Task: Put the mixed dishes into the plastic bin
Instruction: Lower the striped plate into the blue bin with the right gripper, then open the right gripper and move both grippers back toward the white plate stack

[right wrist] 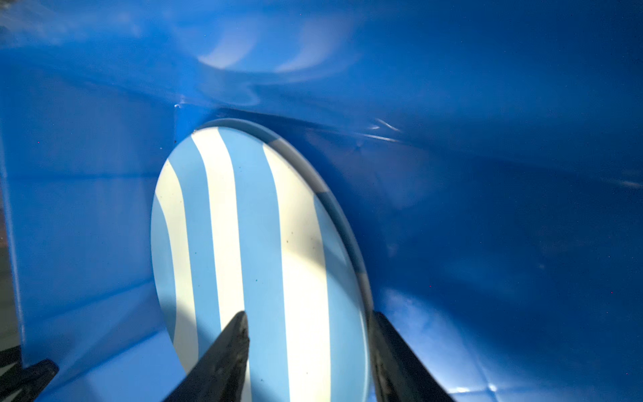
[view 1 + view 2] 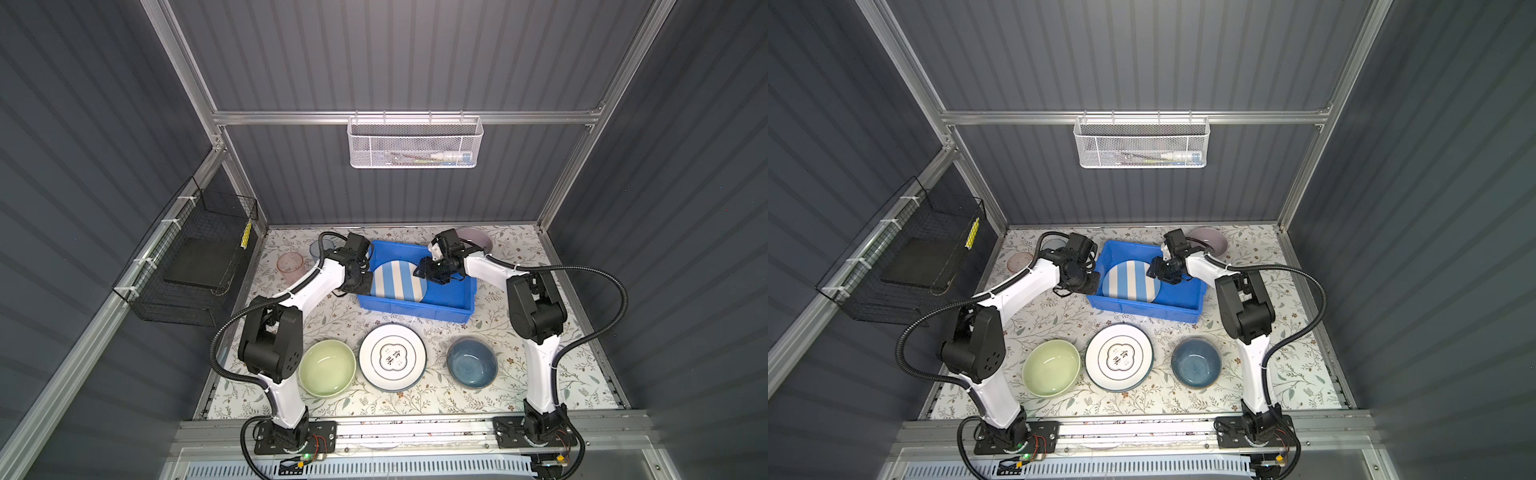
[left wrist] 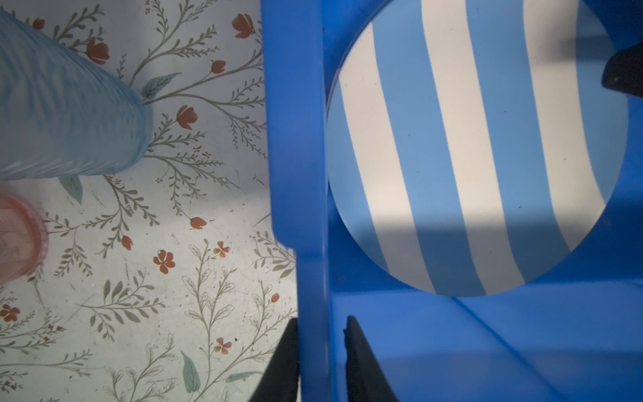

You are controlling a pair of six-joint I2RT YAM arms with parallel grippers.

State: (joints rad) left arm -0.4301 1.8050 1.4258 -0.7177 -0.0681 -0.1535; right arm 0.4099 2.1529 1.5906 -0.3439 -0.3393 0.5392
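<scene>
The blue-white striped plate lies inside the blue plastic bin, toward its left end. My left gripper is shut on the bin's left wall, one finger outside and one inside. My right gripper stands open over the plate's right edge, one finger above the plate and one beyond its rim. On the table in front sit a green bowl, a white plate with a dark ring and a blue bowl.
A pink tumbler and a blue tumbler stand left of the bin. A pale pink bowl sits behind my right arm. A white mesh basket hangs on the back wall and a black wire basket on the left wall.
</scene>
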